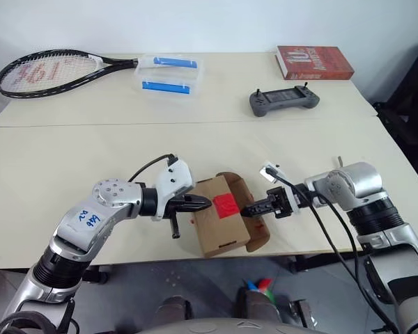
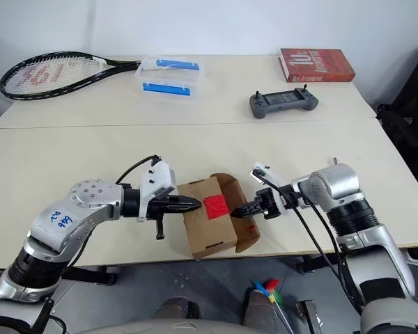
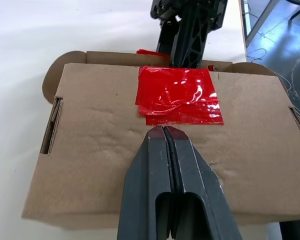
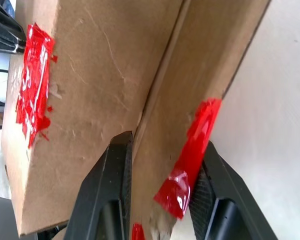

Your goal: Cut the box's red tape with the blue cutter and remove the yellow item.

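Brown cardboard box (image 1: 219,223) sits at the table's (image 1: 70,160) front edge, red tape (image 1: 225,204) on top, left gripper (image 1: 203,204) pinched fully shut with its tip resting by the tape, while the right gripper (image 1: 249,211) is spread at the box's opened flap (image 4: 190,95).

The red book (image 1: 315,62) bears a large "10"; its smaller print is unreadable.
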You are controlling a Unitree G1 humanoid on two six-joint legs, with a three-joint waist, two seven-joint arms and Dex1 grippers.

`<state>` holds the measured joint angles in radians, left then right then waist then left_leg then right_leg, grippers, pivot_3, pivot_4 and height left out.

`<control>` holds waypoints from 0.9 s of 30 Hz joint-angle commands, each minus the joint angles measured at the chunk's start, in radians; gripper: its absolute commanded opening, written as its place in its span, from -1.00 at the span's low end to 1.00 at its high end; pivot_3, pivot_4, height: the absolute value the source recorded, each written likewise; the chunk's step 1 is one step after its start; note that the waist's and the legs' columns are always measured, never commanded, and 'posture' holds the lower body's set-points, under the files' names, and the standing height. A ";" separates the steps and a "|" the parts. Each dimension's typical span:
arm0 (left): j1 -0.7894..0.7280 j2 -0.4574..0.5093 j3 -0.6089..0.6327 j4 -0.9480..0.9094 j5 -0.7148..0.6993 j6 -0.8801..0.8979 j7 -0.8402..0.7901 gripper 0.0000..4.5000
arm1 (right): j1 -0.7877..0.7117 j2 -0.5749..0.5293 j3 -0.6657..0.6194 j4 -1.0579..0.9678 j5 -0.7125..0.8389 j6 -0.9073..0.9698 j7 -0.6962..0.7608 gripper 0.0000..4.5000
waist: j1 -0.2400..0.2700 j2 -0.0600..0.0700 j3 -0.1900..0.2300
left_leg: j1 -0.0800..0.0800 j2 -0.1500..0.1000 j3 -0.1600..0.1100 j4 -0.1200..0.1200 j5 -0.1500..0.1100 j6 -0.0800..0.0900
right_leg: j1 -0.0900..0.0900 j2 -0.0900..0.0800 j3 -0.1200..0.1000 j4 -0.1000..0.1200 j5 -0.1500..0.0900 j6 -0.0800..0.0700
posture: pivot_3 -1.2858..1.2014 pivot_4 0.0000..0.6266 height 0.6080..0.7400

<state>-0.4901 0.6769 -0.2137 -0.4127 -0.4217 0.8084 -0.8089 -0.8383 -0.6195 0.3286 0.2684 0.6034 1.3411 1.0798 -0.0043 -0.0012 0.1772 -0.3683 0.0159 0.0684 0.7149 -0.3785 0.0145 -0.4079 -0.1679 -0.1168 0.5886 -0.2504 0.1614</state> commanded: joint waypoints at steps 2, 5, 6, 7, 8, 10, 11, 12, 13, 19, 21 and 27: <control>0.005 0.000 -0.027 0.025 0.027 0.016 0.007 -1.00 | 0.011 0.024 0.087 0.043 -0.057 -0.014 0.004 -0.44 | -0.002 0.000 0.000 | 0.000 0.000 0.000 0.000 0.000 0.000 | 0.000 0.000 0.000 0.000 0.000 0.000 | 0.03 -0.52 1.00; 0.005 0.000 -0.028 0.028 0.028 0.014 0.008 -1.00 | 0.012 0.014 0.108 0.029 -0.068 -0.018 0.025 -0.78 | -0.001 0.000 -0.001 | 0.000 0.000 0.000 0.000 0.000 -0.001 | 0.000 0.000 0.000 0.001 0.000 0.000 | 0.03 -0.52 1.00; 0.005 0.000 -0.027 0.028 0.028 0.013 0.008 -1.00 | 0.014 0.011 0.111 0.027 -0.073 -0.020 0.028 -0.93 | -0.001 0.000 -0.001 | 0.000 0.000 0.000 0.000 0.000 -0.001 | 0.000 0.000 0.000 0.000 0.000 0.000 | 0.03 -0.52 1.00; 0.005 -0.001 -0.027 0.029 0.028 0.013 0.009 -1.00 | 0.015 0.010 0.112 0.028 -0.077 -0.022 0.030 -0.97 | -0.001 0.000 -0.001 | 0.000 0.000 0.000 0.000 0.000 -0.001 | 0.000 0.000 0.000 0.000 0.000 0.000 | 0.03 -0.52 1.00; 0.004 -0.002 -0.028 0.031 0.029 0.012 0.009 -1.00 | 0.014 0.010 0.109 0.033 -0.080 -0.021 0.029 -0.97 | 0.000 0.000 -0.001 | 0.000 0.000 0.000 0.000 0.000 -0.001 | 0.000 0.000 0.000 0.000 0.000 0.000 | 0.03 -0.52 1.00; 0.003 -0.004 -0.029 0.034 0.031 0.006 0.008 -1.00 | 0.015 -0.002 0.106 0.034 -0.087 -0.013 0.030 -0.97 | 0.000 0.000 -0.001 | 0.000 0.000 0.000 0.000 0.000 -0.001 | 0.000 0.000 0.000 0.000 0.000 0.000 | 0.03 -0.52 1.00; 0.003 -0.006 -0.030 0.037 0.032 0.002 0.008 -1.00 | 0.016 -0.011 0.108 0.030 -0.090 -0.013 0.035 -0.97 | 0.000 0.000 -0.001 | 0.000 0.000 0.000 0.000 0.000 -0.001 | 0.000 0.000 0.000 0.000 0.000 0.000 | 0.03 -0.52 1.00; 0.002 -0.008 -0.032 0.039 0.034 -0.004 0.007 -1.00 | 0.017 -0.019 0.106 0.028 -0.092 -0.009 0.034 -0.97 | 0.000 0.000 -0.001 | 0.000 0.000 0.000 0.000 0.000 -0.001 | 0.000 0.000 0.000 0.000 0.000 0.000 | 0.03 -0.52 1.00; 0.002 -0.010 -0.033 0.042 0.035 -0.010 0.005 -1.00 | 0.015 -0.023 0.100 0.026 -0.091 0.000 0.029 -0.97 | 0.001 0.000 -0.001 | 0.000 0.000 0.000 0.000 0.000 -0.001 | 0.000 0.000 0.000 0.000 0.000 0.000 | 0.03 -0.52 1.00; 0.016 -0.007 0.001 0.042 -0.002 -0.042 -0.026 -1.00 | 0.001 -0.054 0.070 -0.007 -0.090 0.043 -0.004 -0.97 | 0.006 0.000 -0.001 | -0.001 0.000 -0.001 0.000 0.000 -0.001 | 0.000 0.000 0.000 0.000 0.000 0.000 | 0.03 -0.52 1.00; 0.025 0.001 0.032 0.038 -0.029 -0.046 -0.049 -1.00 | -0.007 -0.068 0.046 -0.019 -0.086 0.063 -0.018 -0.97 | 0.006 0.000 -0.001 | -0.002 0.000 -0.001 0.000 0.000 -0.001 | 0.000 0.000 -0.001 -0.001 0.000 0.000 | 0.03 -0.52 1.00; 0.045 0.004 0.045 0.035 -0.061 -0.045 -0.092 -1.00 | -0.050 -0.150 -0.036 -0.061 -0.038 0.149 -0.015 -0.97 | 0.024 0.001 0.000 | -0.004 0.000 -0.002 0.000 0.000 -0.001 | -0.001 0.000 -0.001 -0.003 0.000 0.000 | 0.03 -0.52 1.00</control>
<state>-0.4569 0.6831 -0.1703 -0.3761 -0.4686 0.7636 -0.8897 -0.8690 -0.7299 0.3284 0.2331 0.5695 1.4647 1.0819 0.0195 -0.0002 0.1771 -0.3722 0.0155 0.0668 0.7147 -0.3787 0.0140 -0.4090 -0.1677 -0.1184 0.5856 -0.2505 0.1612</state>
